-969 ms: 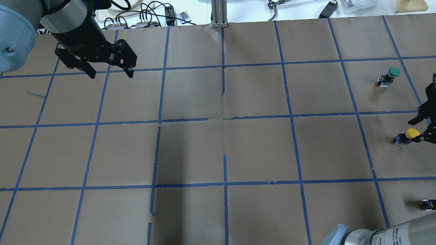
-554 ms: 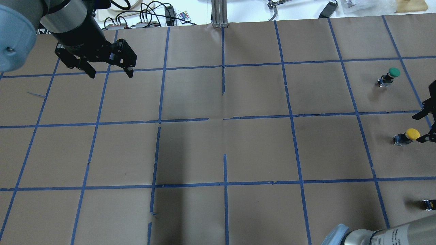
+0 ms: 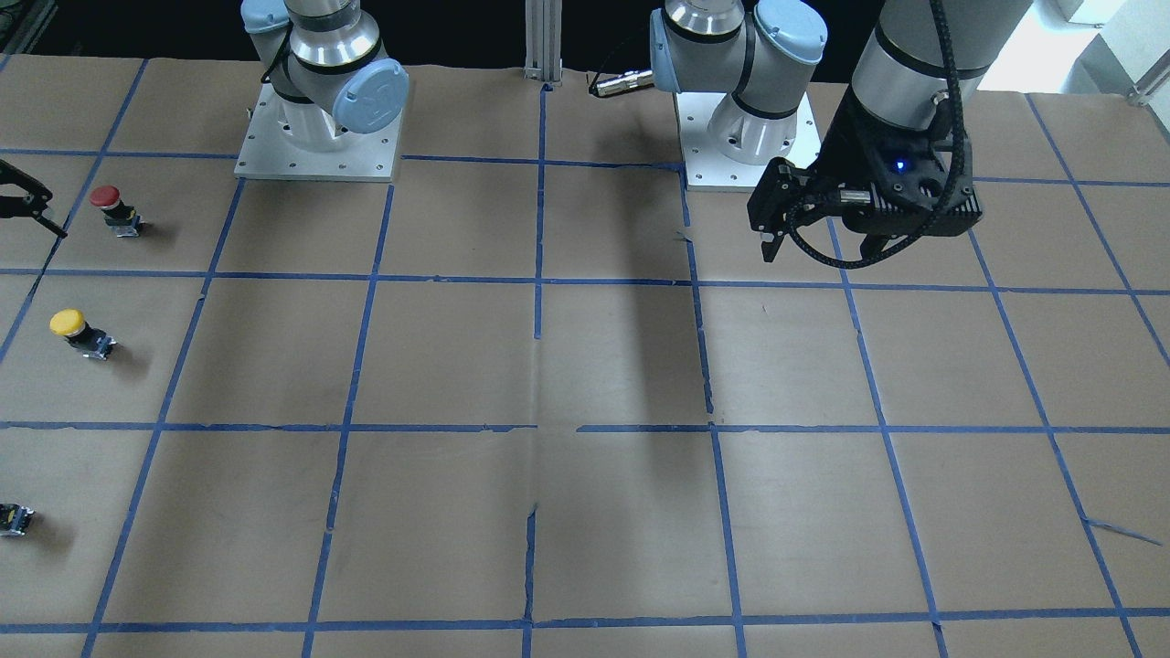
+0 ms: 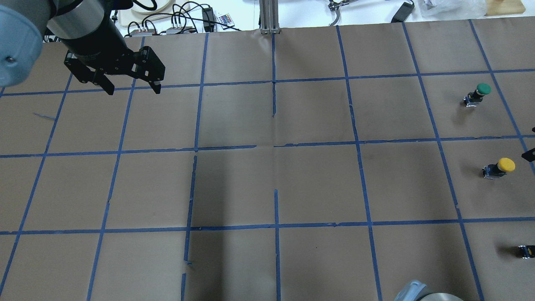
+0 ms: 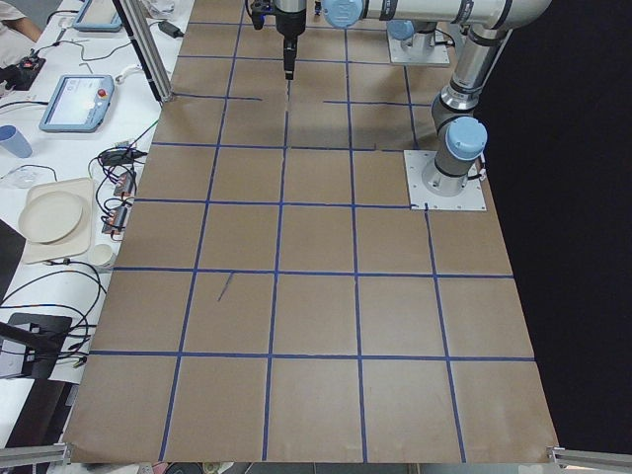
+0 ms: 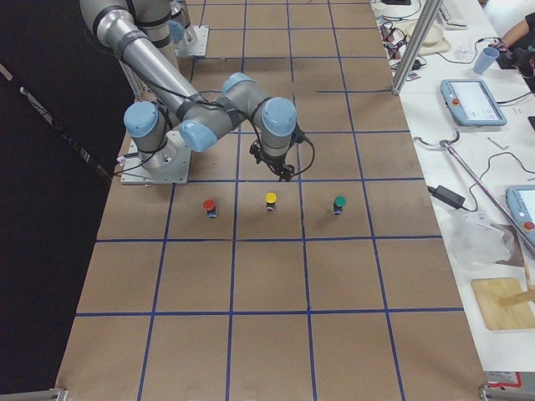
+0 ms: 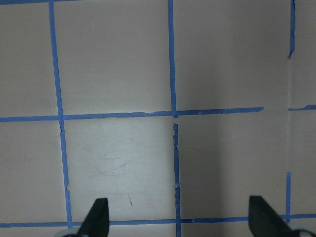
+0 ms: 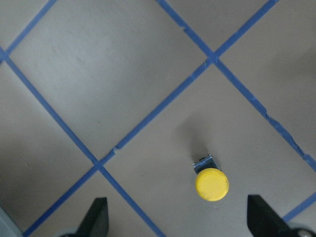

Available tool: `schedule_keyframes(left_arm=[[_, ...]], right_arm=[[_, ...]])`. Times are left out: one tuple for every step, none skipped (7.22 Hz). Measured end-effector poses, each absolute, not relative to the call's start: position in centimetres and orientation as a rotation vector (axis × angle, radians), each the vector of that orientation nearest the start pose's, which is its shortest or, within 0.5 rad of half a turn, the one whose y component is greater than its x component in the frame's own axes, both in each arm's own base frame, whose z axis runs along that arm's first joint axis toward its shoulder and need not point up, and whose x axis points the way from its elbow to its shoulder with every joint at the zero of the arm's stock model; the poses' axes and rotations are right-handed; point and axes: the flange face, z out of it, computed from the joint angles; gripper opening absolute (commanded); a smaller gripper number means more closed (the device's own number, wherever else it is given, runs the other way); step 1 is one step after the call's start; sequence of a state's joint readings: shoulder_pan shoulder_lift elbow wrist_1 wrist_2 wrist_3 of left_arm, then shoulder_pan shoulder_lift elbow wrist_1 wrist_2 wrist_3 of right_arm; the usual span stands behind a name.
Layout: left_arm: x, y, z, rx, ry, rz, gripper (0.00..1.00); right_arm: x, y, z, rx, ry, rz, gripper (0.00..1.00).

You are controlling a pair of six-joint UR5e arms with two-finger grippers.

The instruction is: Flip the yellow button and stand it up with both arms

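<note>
The yellow button [image 4: 499, 167] stands upright, cap up, on the brown paper near the table's right end; it also shows in the front view [image 3: 78, 331], the right-side view [image 6: 270, 201] and the right wrist view [image 8: 211, 182]. My right gripper [image 8: 180, 222] is open and empty, raised above the button and apart from it. Only a fingertip of it shows at the overhead view's right edge [image 4: 528, 155]. My left gripper [image 4: 133, 90] is open and empty, hovering over the far left of the table, also seen in the front view [image 3: 818, 251] and the left wrist view [image 7: 180, 222].
A green button [image 4: 478, 94] stands beyond the yellow one, and a red button [image 3: 114, 208] stands on its near side, toward the robot. The table [image 4: 276, 167] is brown paper with a blue tape grid. Cables and devices lie past the far edge.
My right gripper, open beside the yellow cap a second ago, has pulled away to the right, almost out of the overhead view. The button stays standing. My left gripper has hardly moved.
</note>
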State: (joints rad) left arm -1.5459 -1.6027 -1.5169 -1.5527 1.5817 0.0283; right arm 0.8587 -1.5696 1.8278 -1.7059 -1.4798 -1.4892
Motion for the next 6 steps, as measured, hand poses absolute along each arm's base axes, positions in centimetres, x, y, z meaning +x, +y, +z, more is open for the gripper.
schedule_keyframes(left_arm=[[-12.0,-51.2,50.0,-0.026,3.13,-0.059,1.0],[-12.0,-51.2,50.0,-0.042,3.132,-0.056,1.0],[-12.0,-51.2,50.0,-0.047,3.133,-0.055,1.0],[-12.0,-51.2,50.0,-0.049,3.132,-0.056,1.0],[-12.0,-51.2,50.1,-0.049,3.127,-0.056,1.0],[-12.0,-51.2,50.1,-0.049,3.122,-0.057,1.0]], right_arm=[[-15.2,-44.7,40.2,-0.968,2.875,-0.002,1.0],[-10.3,-44.6,42.0,-0.776,2.959,0.034,1.0],[-5.0,-44.1,43.7,-0.509,3.023,0.064,1.0],[0.0,-43.4,45.7,-0.245,3.066,0.08,1.0],[4.5,-42.7,47.6,-0.049,3.091,0.08,1.0],[8.3,-42.0,49.7,0.083,3.098,0.071,1.0]])
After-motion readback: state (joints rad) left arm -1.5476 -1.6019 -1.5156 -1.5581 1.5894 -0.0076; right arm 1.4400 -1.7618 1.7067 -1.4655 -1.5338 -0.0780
